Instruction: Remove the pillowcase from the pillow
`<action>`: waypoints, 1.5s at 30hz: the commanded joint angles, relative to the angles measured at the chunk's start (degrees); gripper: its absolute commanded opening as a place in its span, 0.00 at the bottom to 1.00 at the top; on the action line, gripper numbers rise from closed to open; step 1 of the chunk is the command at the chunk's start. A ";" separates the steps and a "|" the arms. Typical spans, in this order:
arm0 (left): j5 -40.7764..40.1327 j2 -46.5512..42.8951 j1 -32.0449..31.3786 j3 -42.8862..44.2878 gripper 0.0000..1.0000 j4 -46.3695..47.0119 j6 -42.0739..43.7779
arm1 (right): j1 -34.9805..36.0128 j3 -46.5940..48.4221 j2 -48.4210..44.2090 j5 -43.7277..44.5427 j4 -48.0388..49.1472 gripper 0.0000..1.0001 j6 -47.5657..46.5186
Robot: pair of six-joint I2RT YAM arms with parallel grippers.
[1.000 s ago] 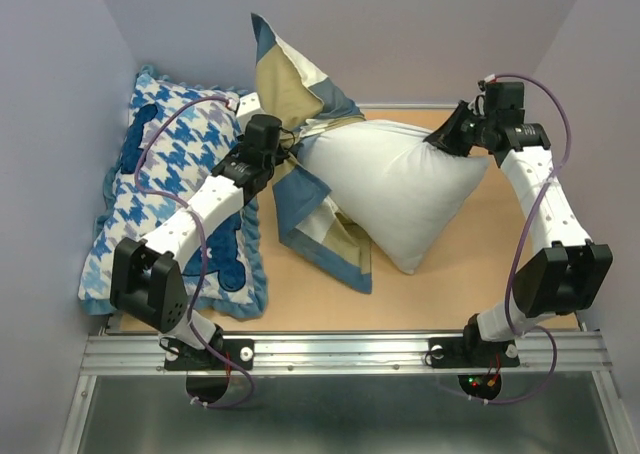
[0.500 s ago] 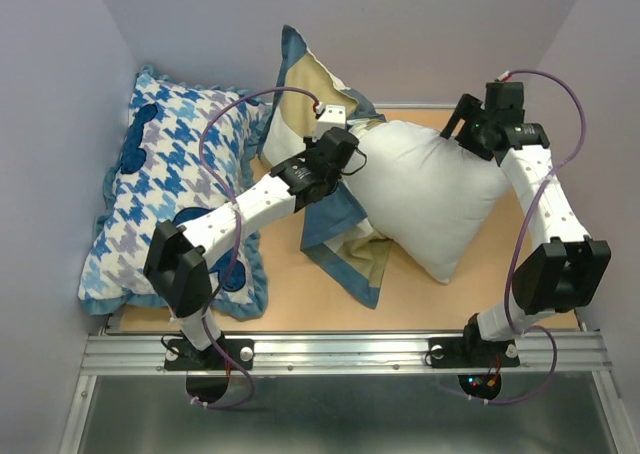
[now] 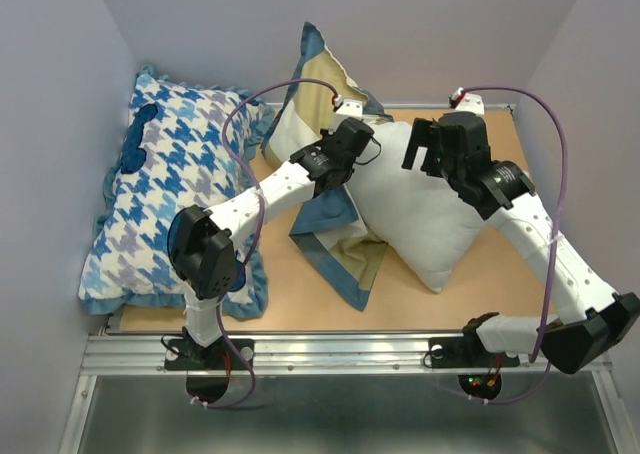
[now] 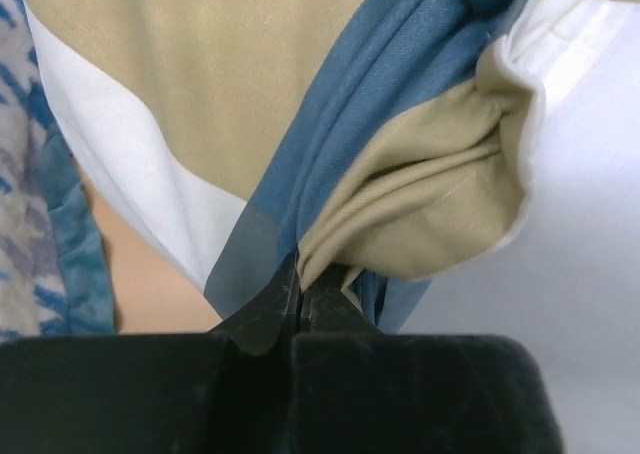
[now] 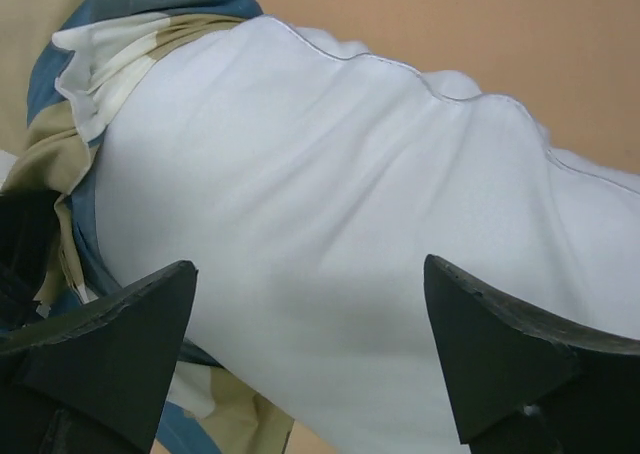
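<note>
The white pillow lies on the table at centre right, its left end still inside the pillowcase, a tan, blue and cream cover. Part of the cover stands up behind. My left gripper is shut on a bunched fold of the pillowcase at the pillow's left end; in the left wrist view the jaws pinch tan and blue cloth beside the pillow. My right gripper hangs open just above the pillow, fingertips wide apart with nothing between them, and the pillowcase lies to its left.
A blue-and-white houndstooth cushion fills the table's left side against the wall. Walls close in the left, back and right. Bare wooden table shows in front of the pillow, and a metal rail runs along the near edge.
My right gripper let go of the pillow's far right corner, opened wide and rose a little over the pillow. My left gripper carried the pillowcase rightward.
</note>
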 commanded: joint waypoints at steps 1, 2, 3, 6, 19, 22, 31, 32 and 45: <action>4.05 1.45 -0.21 3.23 0.00 0.99 -0.53 | 0.30 0.10 -2.30 11.06 2.71 1.00 -0.96; 4.40 1.45 -0.21 2.97 0.00 1.08 -0.80 | 0.30 2.37 -2.65 10.01 2.62 1.00 -0.97; 4.93 1.45 -0.21 2.44 0.00 1.25 -1.32 | 0.30 3.70 -2.66 8.00 2.71 1.00 -1.05; 5.98 0.92 -0.13 1.12 0.00 2.39 -1.85 | 0.30 6.70 0.05 -1.84 1.14 1.00 -0.79; 9.15 -1.19 -0.21 -1.08 0.00 4.94 -2.47 | 11.99 -23.26 7.35 5.24 11.84 1.00 8.52; 10.29 -1.89 -0.21 -1.69 0.00 4.94 -2.99 | 11.99 -25.03 13.33 7.44 15.27 1.00 8.79; 9.77 -7.42 -0.22 -6.53 0.23 8.81 -0.81 | 3.04 -21.17 9.69 0.52 17.04 0.00 5.01; 9.94 -7.95 -0.21 -6.53 0.31 8.98 -0.28 | 1.38 -20.20 8.00 -0.10 16.25 0.00 4.49; 17.60 -28.08 -2.32 -26.72 0.66 22.60 -4.13 | -2.95 -1.92 7.09 -8.89 7.99 0.01 2.90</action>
